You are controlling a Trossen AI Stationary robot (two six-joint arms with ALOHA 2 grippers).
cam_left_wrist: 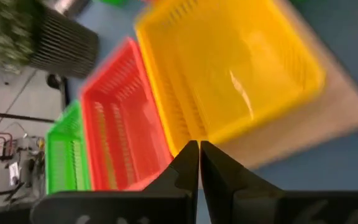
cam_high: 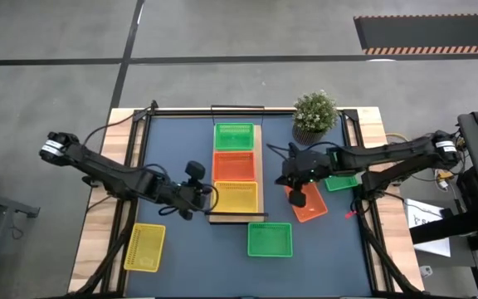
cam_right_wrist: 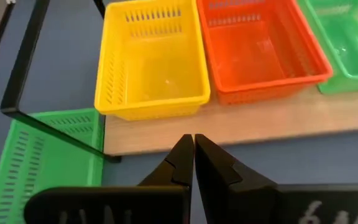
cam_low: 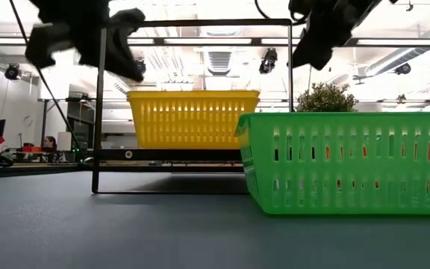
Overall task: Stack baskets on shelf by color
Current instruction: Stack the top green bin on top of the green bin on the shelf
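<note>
**Three colours seated on the shelf, four baskets left on the desk**

Green, orange and yellow each have one basket on the shelf [cam_high: 257, 166]: the green basket [cam_high: 234, 137] at the far end, the orange basket [cam_high: 234, 166] in the middle and the yellow basket [cam_high: 236, 198] at the near end, side by side along the light-wood board. That looks like the base row only. Loose on the desk [cam_high: 181, 266] lie a second yellow basket [cam_high: 143, 247] near the front left corner, a large green basket [cam_high: 270, 239] just in front of the shelf, an orange basket [cam_high: 308, 203] to the shelf's right, and another green basket [cam_high: 341, 183] partly hidden under the right arm. By my reckoning roughly half the work remains.

Both arms reach inward above the desk and carry nothing. The left tool [cam_high: 196, 196] hangs just left of the shelf's yellow basket, fingers pressed together. The right tool [cam_high: 293, 178] hovers just right of the shelf, beside the loose orange basket, fingers likewise closed and empty. A potted plant [cam_high: 314, 114] stands at the far right.
</note>
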